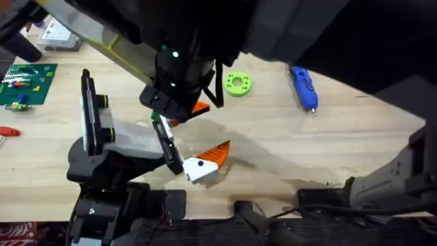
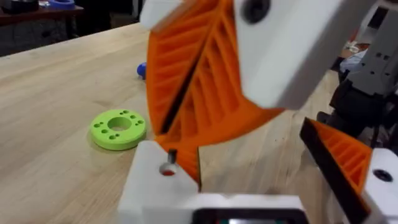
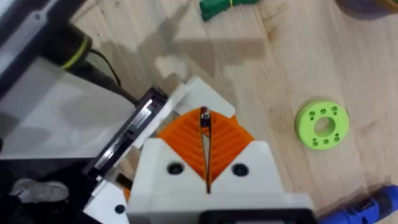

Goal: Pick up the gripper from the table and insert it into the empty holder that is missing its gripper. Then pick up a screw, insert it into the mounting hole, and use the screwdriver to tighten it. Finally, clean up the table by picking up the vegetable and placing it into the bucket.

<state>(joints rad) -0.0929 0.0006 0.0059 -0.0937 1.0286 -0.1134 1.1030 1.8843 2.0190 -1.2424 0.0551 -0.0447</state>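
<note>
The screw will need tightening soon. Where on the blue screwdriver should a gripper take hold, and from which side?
Probably mid-body: the screwdriver lies flat on the table, apart from other things, tip pointing toward the arms' bases. Come from above, fingers straddling its narrow width.

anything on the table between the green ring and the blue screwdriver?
Nothing. In the overhead view the stretch of table between the green ring and the screwdriver is bare wood.
</note>
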